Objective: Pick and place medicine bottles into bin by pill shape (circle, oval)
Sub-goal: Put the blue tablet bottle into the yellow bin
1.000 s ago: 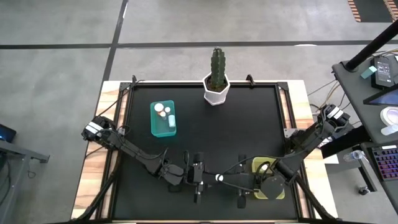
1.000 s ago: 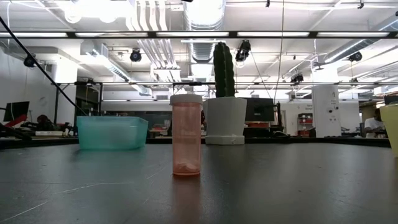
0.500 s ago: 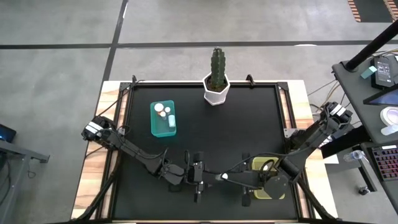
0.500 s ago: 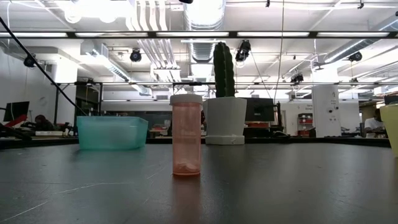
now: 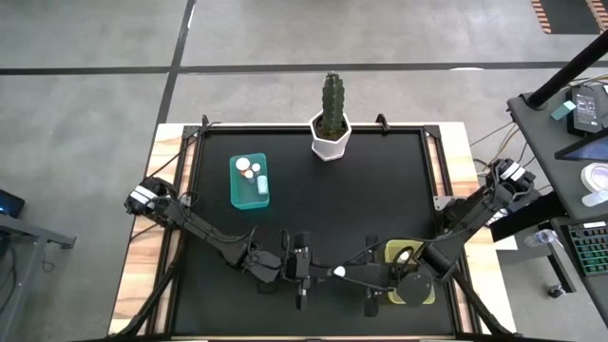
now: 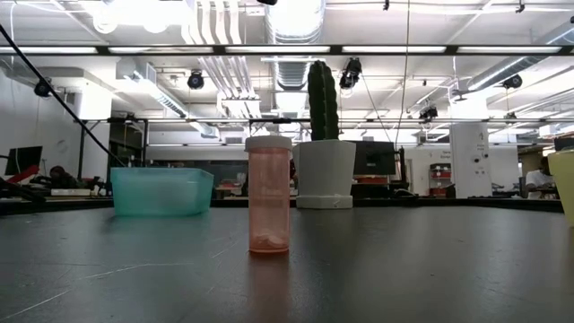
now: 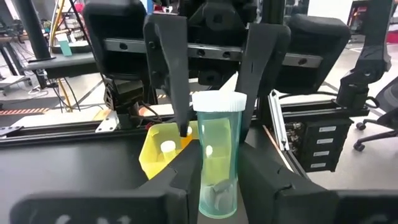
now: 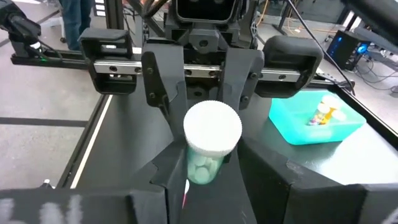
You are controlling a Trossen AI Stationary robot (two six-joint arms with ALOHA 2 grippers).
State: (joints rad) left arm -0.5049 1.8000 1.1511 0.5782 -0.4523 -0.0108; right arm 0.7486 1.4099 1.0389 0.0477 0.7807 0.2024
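At the front middle of the table, you have one medicine bottle [image 7: 217, 143] caught between the two grippers, which meet nose to nose. The left gripper [image 7: 216, 180] hugs its lower body on both sides, so you can count that as a grasp. The right gripper [image 8: 205, 165] grips it too.

Count four capped bottles [image 5: 252, 173] in the teal bin [image 5: 235, 193] at the left rear. At least two caps show in the yellow bin [image 5: 391, 249] at the front right. One orange bottle [image 6: 269, 193] stands alone on the mat in the low view. One cactus [image 5: 332, 100] sits in its white pot [image 5: 329, 142] at the back edge.

The right arm covers much of the yellow bin, so you cannot check what else it holds. You cannot place the lone orange bottle from above. The pills in the held bottle look round.

Your held bottle stands upright, its long axis vertical and its white cap up. From above only the cap [image 5: 334, 273] shows.
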